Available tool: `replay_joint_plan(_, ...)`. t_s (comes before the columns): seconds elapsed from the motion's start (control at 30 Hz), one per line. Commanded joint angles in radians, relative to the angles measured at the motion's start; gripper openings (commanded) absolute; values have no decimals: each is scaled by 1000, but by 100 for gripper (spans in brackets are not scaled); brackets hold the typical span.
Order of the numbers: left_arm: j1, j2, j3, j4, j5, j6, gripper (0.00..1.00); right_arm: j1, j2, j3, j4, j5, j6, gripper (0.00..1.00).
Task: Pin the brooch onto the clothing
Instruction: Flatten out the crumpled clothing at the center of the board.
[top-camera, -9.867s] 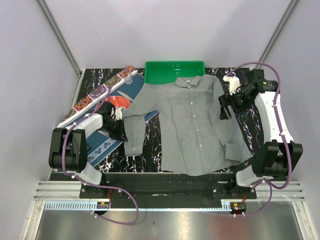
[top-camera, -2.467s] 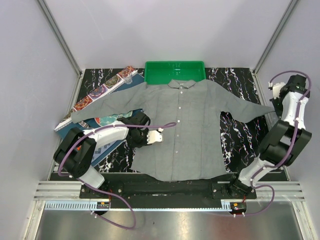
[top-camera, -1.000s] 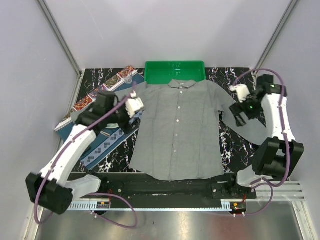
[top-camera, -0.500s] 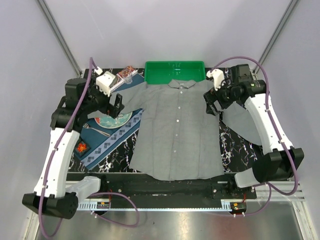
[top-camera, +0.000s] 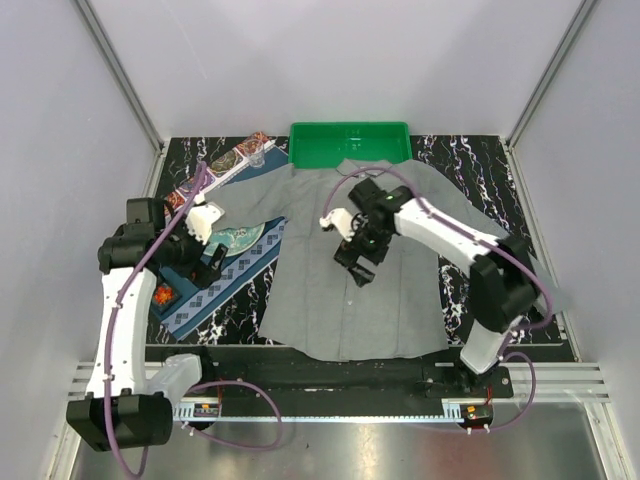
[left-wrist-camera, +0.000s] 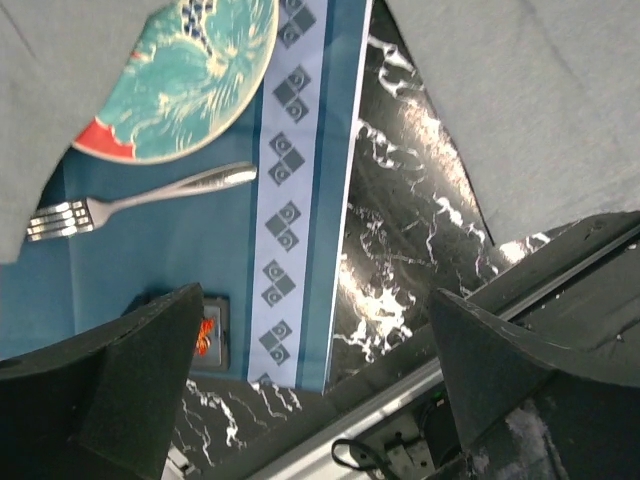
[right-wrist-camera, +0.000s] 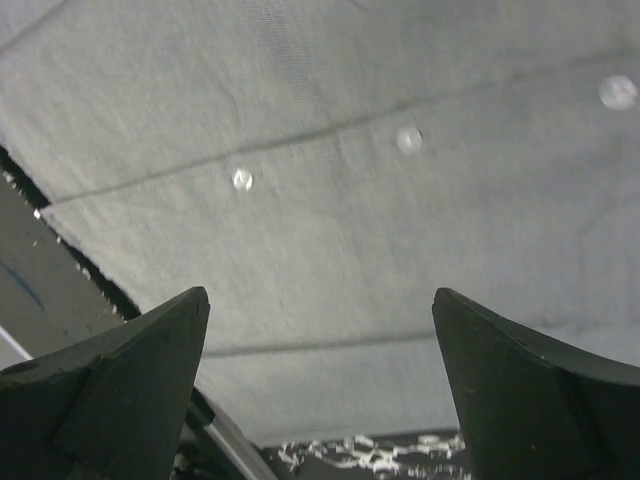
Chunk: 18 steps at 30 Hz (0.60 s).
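Note:
The clothing, a grey button-up shirt, lies flat in the middle of the table. Its pale buttons show in the right wrist view. My right gripper hovers open over the shirt's front near the button row, with nothing between its fingers. The brooch, a tiny red-orange ornament on a small grey square, rests on the blue placemat. My left gripper hangs open just right of it. In the left wrist view the brooch peeks out beside the left finger, and the gripper holds nothing.
A teal-and-red plate and a fork lie on the placemat, the plate partly under a grey sleeve. A green tray stands behind the collar. Patterned coasters and a small glass sit at the back left.
My left gripper rose to well above the placemat by the brooch. The right arm swung from the shirt's right shoulder to over its front.

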Motion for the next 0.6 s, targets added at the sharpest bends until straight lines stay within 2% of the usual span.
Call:
replay_joint_plan(0.0,96,27,1,-57,44,84,98,84,105,48,140,41,76,97)
replay_joint_plan(0.1,150,43,-5,-77,36,132,97,130,258,108,157,52,107,91)
replay_joint_plan(0.3,204,78,-11,-68,24,129,97,176,381,125,226,129,106,90)
replay_joint_plan(0.47,222,116,-5,-59,24,123,96,209,436,44,247,153,47,89)
replay_joint_plan(0.57,225,132,6,-85,-4,158,95,248,430,-34,232,103,18,89)
